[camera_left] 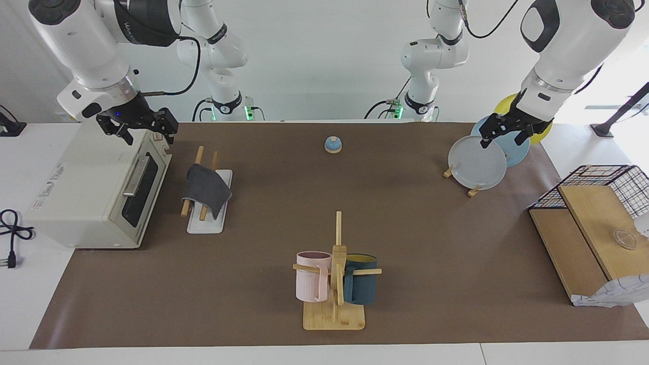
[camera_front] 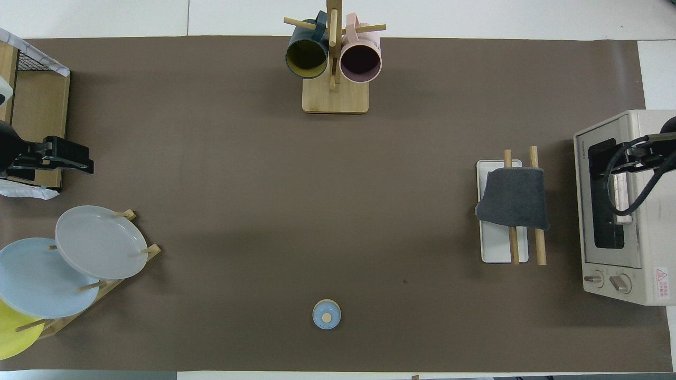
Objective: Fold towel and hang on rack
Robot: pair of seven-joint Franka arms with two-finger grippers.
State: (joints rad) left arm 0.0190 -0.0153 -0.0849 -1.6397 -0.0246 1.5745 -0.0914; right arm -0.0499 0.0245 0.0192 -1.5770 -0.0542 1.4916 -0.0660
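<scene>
The towel [camera_left: 205, 190] hangs folded over the two light-wood rods of the rack [camera_left: 205, 226], dark grey face up, toward the right arm's end of the table. It also shows in the overhead view [camera_front: 515, 198], draped across the rack [camera_front: 496, 248]. My right gripper [camera_left: 147, 138] is open and empty, up in the air over the toaster oven beside the rack; in the overhead view it [camera_front: 631, 158] is over the oven door. My left gripper [camera_left: 503, 142] is open and empty over the plate stand; in the overhead view it [camera_front: 74, 161] is by the wooden board.
A cream toaster oven [camera_left: 91, 192] stands beside the rack. A bamboo mug tree [camera_left: 334, 284] with a pink and a teal mug stands farthest from the robots. A small blue bell [camera_left: 332, 145] sits near the robots. A plate stand [camera_left: 476, 162] and a wire basket with wooden boards [camera_left: 588, 228] fill the left arm's end.
</scene>
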